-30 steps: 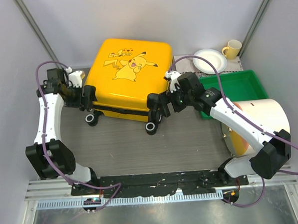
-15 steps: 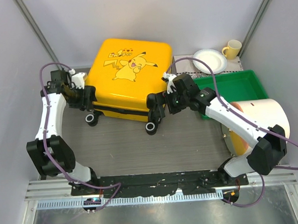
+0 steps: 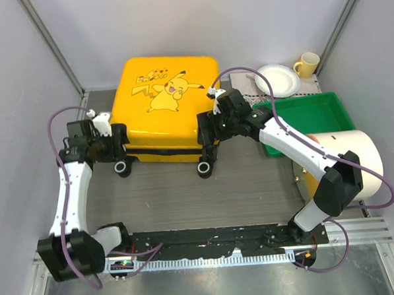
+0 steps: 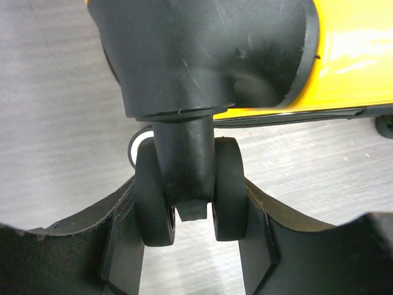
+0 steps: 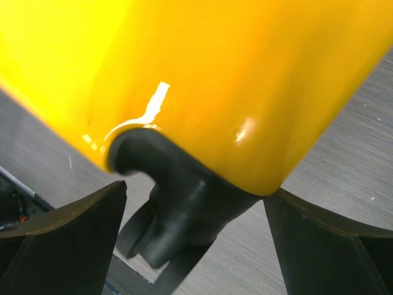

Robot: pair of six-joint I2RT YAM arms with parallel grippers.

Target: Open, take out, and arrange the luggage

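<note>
The luggage (image 3: 165, 103) is a yellow hard-shell suitcase with a cartoon print, lying flat and closed at the back of the table. My left gripper (image 3: 119, 143) is at its near left corner. In the left wrist view it (image 4: 189, 206) is shut on the black twin wheel (image 4: 190, 184), one finger pressed on each disc. My right gripper (image 3: 208, 135) is at the near right corner. In the right wrist view it (image 5: 196, 190) stands open, straddling the yellow shell (image 5: 202, 80) and black wheel housing (image 5: 178, 203), with a gap at the left finger.
A green tray (image 3: 301, 101) lies right of the suitcase under the right arm. A large cream cylinder (image 3: 349, 156) lies at the right edge. A white plate (image 3: 277, 79) and a yellow cup (image 3: 306, 64) stand at the back right. Grey walls close in on both sides.
The left gripper has closed on the wheel. The suitcase has swung square to the table edge, and the left gripper moved with its near left corner, while the right gripper moved left towards the near right corner.
</note>
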